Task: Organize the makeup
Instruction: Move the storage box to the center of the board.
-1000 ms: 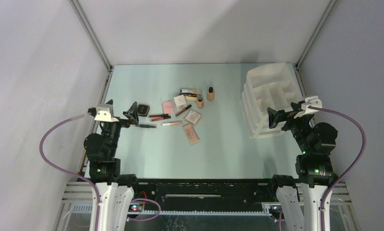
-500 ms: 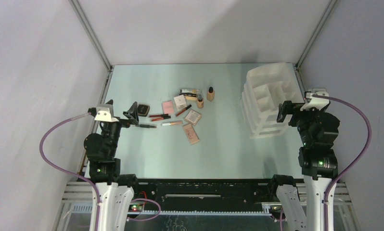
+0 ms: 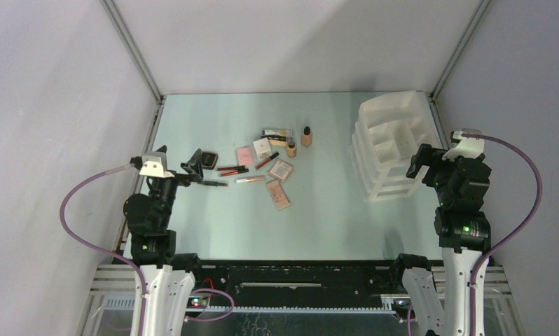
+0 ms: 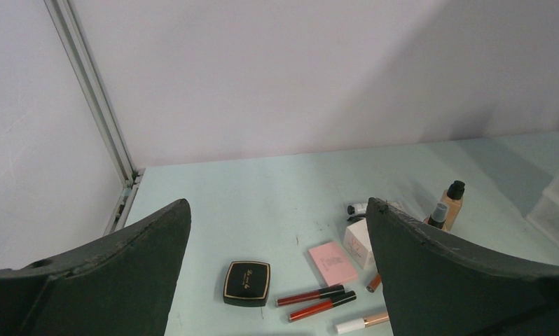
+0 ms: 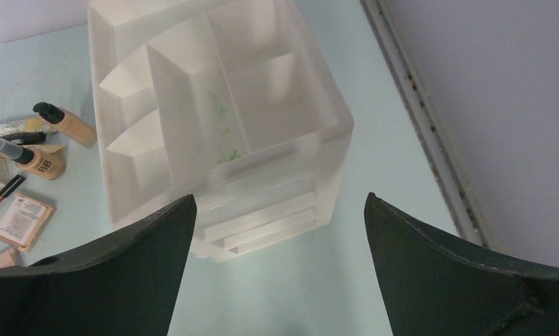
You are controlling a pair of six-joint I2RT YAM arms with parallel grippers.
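a: what had changed with the right gripper (image 5: 277,199)?
b: it had drawn back from over the front of the translucent white plastic drawer organizer (image 3: 392,143) toward the right edge of the pale green table (image 3: 319,224). its jaws stood spread wide with nothing between them.
a: and the left gripper (image 4: 277,204)?
b: it had hardly shifted. it was spread and empty too, hanging near the black square compact (image 4: 246,282).
a: where was the makeup (image 3: 280,169)?
b: loose in the middle of the table, well apart from the organizer. the compact, a flat pink palette (image 4: 331,262), thin red pencils (image 4: 312,296) and two beige black-capped bottles (image 5: 65,123) were all there.
a: meaning?
b: nothing looked sorted yet. the organizer's top compartments showed empty, and i judged the left arm better placed for a first pick.
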